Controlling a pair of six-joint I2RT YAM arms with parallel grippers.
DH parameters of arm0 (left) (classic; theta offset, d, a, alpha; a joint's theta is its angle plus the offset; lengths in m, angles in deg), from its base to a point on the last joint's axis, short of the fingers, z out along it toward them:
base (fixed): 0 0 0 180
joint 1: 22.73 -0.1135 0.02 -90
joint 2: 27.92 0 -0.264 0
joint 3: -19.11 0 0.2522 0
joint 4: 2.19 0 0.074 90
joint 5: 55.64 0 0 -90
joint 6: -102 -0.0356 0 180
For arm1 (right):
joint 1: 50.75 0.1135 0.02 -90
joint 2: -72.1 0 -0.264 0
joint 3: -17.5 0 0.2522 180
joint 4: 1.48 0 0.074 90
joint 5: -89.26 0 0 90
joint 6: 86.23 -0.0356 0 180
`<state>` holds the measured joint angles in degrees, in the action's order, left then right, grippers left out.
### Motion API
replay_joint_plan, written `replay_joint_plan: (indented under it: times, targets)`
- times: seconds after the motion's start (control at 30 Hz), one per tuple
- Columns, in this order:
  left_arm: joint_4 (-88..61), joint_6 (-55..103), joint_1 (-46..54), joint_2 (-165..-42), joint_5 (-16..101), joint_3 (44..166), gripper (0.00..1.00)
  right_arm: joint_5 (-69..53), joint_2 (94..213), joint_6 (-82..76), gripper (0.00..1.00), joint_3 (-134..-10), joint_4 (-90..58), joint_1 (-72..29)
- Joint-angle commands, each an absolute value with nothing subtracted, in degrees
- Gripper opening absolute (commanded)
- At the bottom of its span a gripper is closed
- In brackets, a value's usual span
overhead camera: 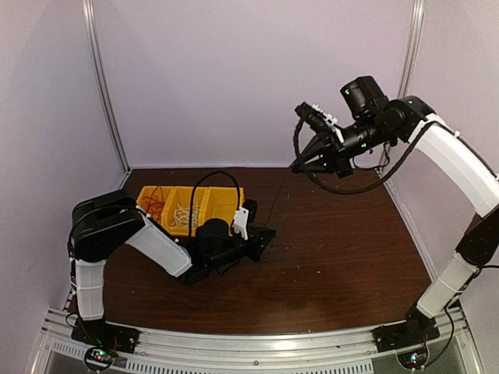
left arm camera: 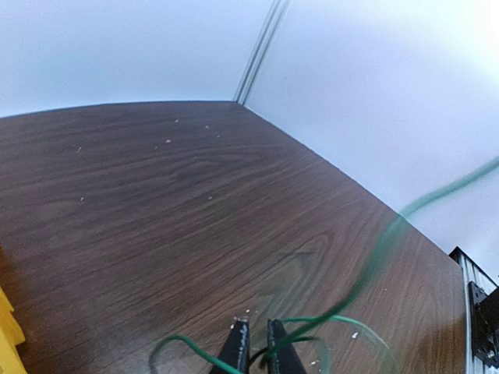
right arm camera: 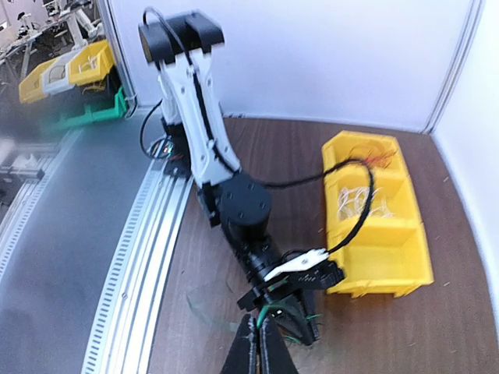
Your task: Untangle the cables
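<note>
A dark green cable [overhead camera: 276, 201] runs slack from my raised right gripper [overhead camera: 299, 165] down to my left gripper [overhead camera: 263, 238], which is low over the table. In the left wrist view my left gripper [left arm camera: 258, 326] is shut on the green cable [left arm camera: 366, 273], which loops on both sides of the fingers and rises away to the right. In the right wrist view my right gripper [right arm camera: 257, 319] is shut on the same green cable's [right arm camera: 263, 310] upper end, directly above the left gripper [right arm camera: 312, 300]. Red wires [overhead camera: 153, 199] and white wires [overhead camera: 187, 214] lie in the yellow bin.
The yellow bin [overhead camera: 222, 204] with three compartments stands at the back left, just behind my left gripper; it also shows in the right wrist view [right arm camera: 386, 241]. The left arm's thick black cable [overhead camera: 214, 178] arcs over the bin. The metal rail [overhead camera: 257, 343] runs along the near edge.
</note>
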<state>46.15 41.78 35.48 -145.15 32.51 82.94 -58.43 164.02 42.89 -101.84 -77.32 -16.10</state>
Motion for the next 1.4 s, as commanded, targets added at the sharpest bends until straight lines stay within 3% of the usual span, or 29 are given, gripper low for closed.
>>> replay_joint_plan:
  times: [0.0,0.37,0.6,0.7,0.87,1.0,1.17,1.37]
  targets:
    - [42.98,44.91,34.22,-146.73,31.03,81.80,0.11,-66.30,160.40,42.22,0.00,-112.59,-80.09,-19.59]
    - [38.31,46.34,33.46,-145.46,31.84,81.67,0.11,-64.05,156.75,36.32,0.00,-121.24,-72.01,-24.83]
    - [46.83,44.04,33.60,-139.63,36.61,75.23,0.15,-67.34,157.97,35.63,0.00,-120.57,-72.80,-27.27]
    - [45.70,42.85,33.69,-136.35,36.83,73.65,0.00,-65.56,156.33,34.18,0.00,-117.32,-69.52,-27.28]
    - [33.04,42.04,33.69,-129.23,30.08,70.67,0.00,-59.93,153.94,33.00,0.00,-119.20,-65.65,-28.54]
    - [18.40,44.76,33.60,-116.26,22.37,65.45,0.00,-55.14,153.86,31.53,0.00,-121.29,-64.07,-31.50]
    - [-3.29,55.67,33.60,-97.24,10.16,57.66,0.00,-49.26,152.96,27.20,0.00,-117.49,-55.75,-37.44]
    - [-15.25,67.55,33.47,-83.82,5.29,49.77,0.00,-46.71,152.87,17.12,0.00,-112.23,-42.57,-46.87]
